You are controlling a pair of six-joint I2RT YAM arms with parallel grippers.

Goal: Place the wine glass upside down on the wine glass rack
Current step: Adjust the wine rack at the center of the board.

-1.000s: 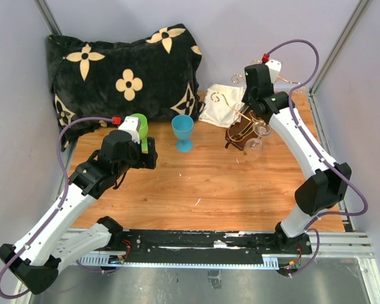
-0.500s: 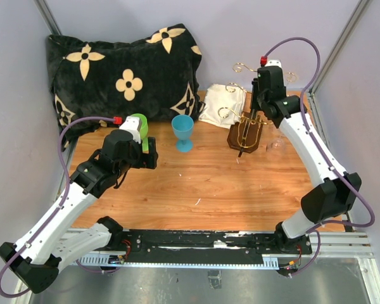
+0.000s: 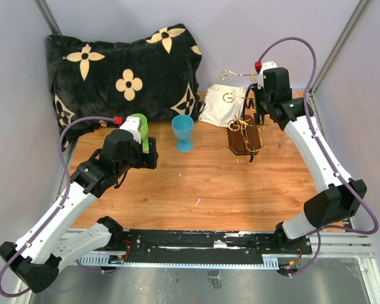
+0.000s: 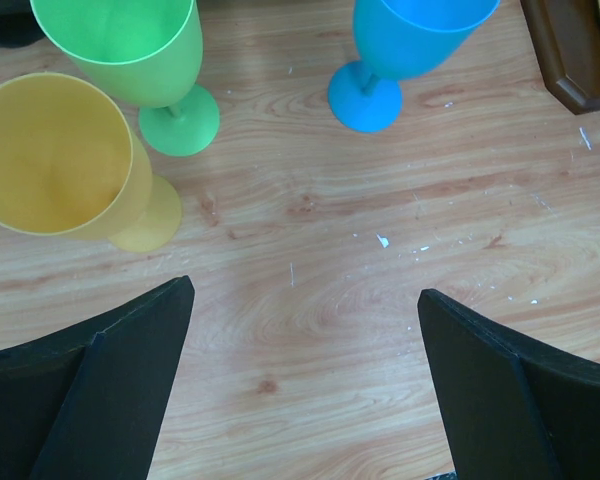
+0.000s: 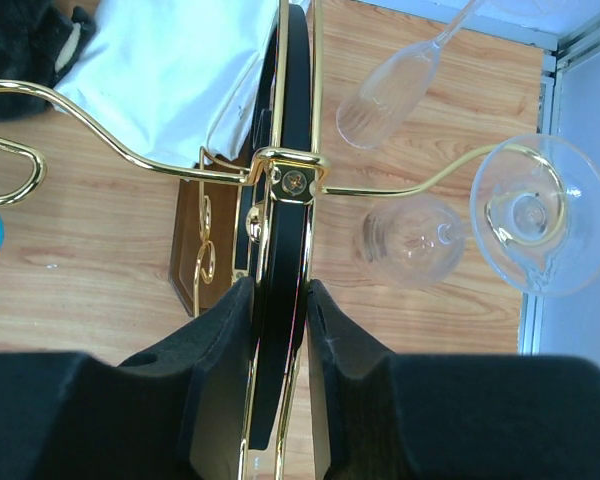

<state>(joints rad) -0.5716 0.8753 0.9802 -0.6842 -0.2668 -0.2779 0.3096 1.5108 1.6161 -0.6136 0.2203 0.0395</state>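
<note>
The wine glass rack (image 3: 243,124) stands at the back right, with gold wire arms, a black oval ring (image 5: 280,250) and a brown wooden base (image 5: 195,250). My right gripper (image 5: 278,290) is shut on the ring from above; it also shows in the top view (image 3: 261,106). A clear wine glass (image 5: 412,240) hangs bowl down, its foot (image 5: 530,215) caught on the rack's right curled hook. A second clear glass (image 5: 388,92) lies beyond it; I cannot tell what holds it. My left gripper (image 4: 305,300) is open and empty over bare wood.
A blue goblet (image 4: 400,45), a green goblet (image 4: 130,60) and a yellow goblet (image 4: 60,160) stand upright ahead of the left gripper. A white cloth (image 3: 223,104) lies behind the rack. A black flowered cushion (image 3: 123,73) fills the back left. A metal frame rail (image 5: 535,200) runs right of the rack.
My right gripper has moved toward the front and to the right, holding the rack, which went from leaning to more upright. The left arm has not moved.
</note>
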